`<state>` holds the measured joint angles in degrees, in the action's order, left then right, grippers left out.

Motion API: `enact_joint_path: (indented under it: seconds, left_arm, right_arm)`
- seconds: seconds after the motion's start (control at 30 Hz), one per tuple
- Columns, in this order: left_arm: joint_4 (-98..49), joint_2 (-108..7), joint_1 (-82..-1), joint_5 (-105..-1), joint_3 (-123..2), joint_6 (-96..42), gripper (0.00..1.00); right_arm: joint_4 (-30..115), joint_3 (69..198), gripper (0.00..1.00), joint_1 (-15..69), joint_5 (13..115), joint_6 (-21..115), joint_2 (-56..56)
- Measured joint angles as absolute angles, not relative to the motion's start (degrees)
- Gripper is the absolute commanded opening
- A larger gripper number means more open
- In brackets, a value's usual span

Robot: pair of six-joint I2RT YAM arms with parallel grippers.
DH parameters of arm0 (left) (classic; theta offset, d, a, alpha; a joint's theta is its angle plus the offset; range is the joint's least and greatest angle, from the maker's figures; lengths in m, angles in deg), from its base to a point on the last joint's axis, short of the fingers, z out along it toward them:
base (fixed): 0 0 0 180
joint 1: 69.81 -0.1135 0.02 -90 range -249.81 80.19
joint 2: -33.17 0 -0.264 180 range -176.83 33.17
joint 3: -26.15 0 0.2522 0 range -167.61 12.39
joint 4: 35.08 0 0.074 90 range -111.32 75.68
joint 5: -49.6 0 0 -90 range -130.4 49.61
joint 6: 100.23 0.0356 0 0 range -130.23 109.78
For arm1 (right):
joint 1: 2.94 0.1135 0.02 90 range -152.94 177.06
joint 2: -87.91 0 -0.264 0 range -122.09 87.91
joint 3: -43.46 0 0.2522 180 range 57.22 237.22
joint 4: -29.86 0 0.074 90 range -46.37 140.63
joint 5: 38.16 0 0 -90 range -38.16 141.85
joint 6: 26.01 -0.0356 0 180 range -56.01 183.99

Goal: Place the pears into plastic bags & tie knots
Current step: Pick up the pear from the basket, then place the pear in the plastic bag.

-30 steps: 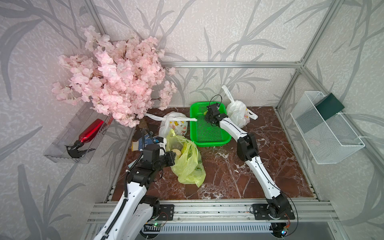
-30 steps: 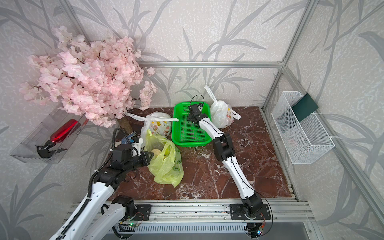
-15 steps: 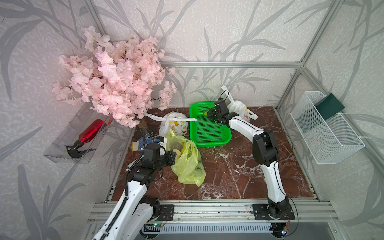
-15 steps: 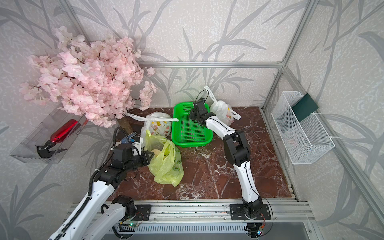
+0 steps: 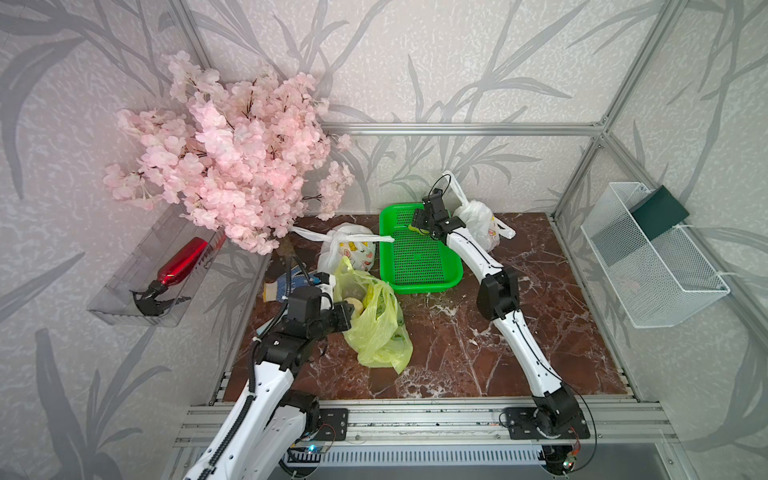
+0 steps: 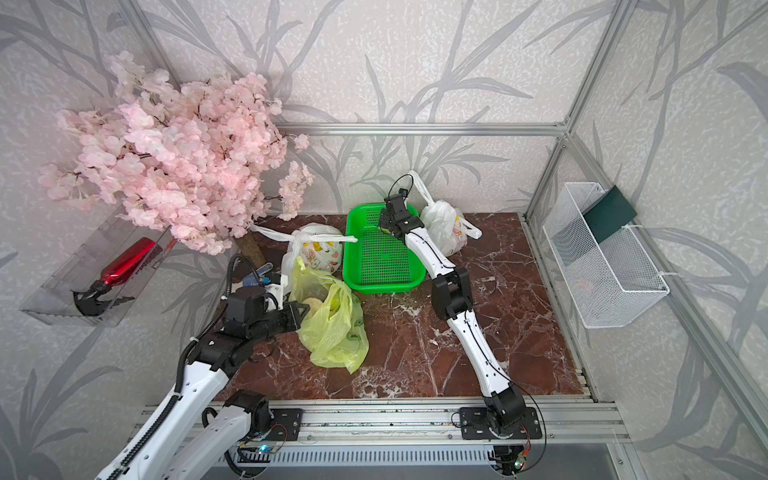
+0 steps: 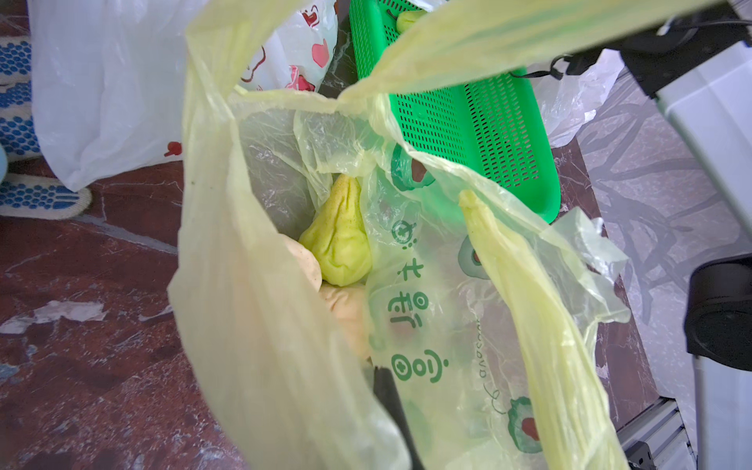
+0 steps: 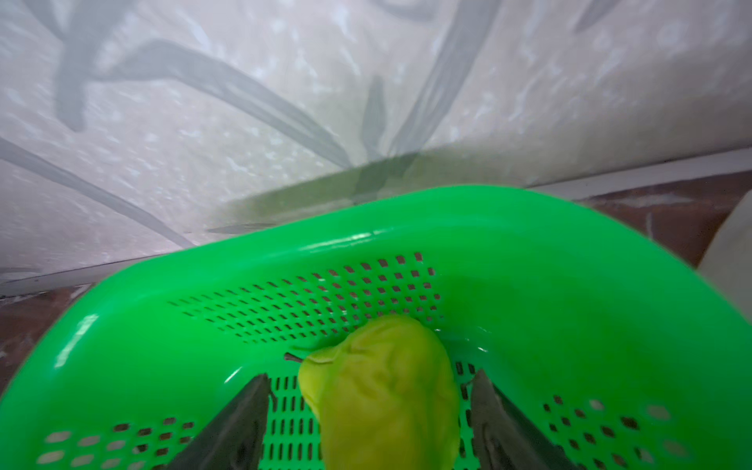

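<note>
A bumpy, wrinkled green pear (image 8: 382, 390) sits untouched within the parted right hand (image 8: 371, 376), while the left hand (image 5: 348, 315) pinches the yellow-green bag (image 5: 380, 332).

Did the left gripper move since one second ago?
No. The left gripper stays at the yellow-green bag, as far from the green basket as before.

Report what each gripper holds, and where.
Left gripper: shut on the translucent yellow-green plastic bag, pinching its mouth rim. Right gripper: holds nothing; open jaws straddle the bumpy green pear in the green mesh basket.
</note>
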<state>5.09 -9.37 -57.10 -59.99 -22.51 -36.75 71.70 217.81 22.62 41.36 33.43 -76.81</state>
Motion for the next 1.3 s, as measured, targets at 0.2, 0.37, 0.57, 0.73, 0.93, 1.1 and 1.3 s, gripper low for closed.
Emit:
enact_joint_path:
  seconds: [0.2, 0.37, 0.57, 0.73, 0.93, 1.1, 1.3]
  left_arm:
    - [5.46, -9.37, -57.10, -59.97, -23.27, -36.75, 0.00]
    - [5.49, -9.41, -57.03, -59.97, -23.27, -36.73, 0.00]
    - [6.58, -9.92, -56.92, -59.22, -24.52, -34.72, 0.00]
    - [6.99, -9.44, -56.88, -57.56, -25.11, -34.13, 0.00]
    - [7.61, -7.38, -56.88, -56.73, -25.11, -33.89, 0.00]
    - [7.74, -5.98, -56.88, -56.65, -25.11, -33.78, 0.00]
    - [7.82, -4.58, -56.88, -56.65, -25.04, -33.78, 0.00]
  right_arm:
    - [67.90, 211.67, 0.44, 22.27, 42.96, 32.64, -76.05]
    - [62.00, 195.37, 0.30, 22.43, 45.23, 33.65, -66.80]
    - [56.93, 170.67, 0.26, 24.04, 50.33, 34.19, -47.74]
    - [53.73, 150.38, 0.26, 29.49, 55.18, 35.88, -25.97]
    - [58.24, 145.01, 0.25, 41.27, 58.87, 42.02, -10.39]
    - [66.48, 148.33, 0.25, 49.05, 58.92, 47.37, -9.21]
    - [74.76, 161.29, 0.26, 53.53, 55.44, 52.07, -18.87]
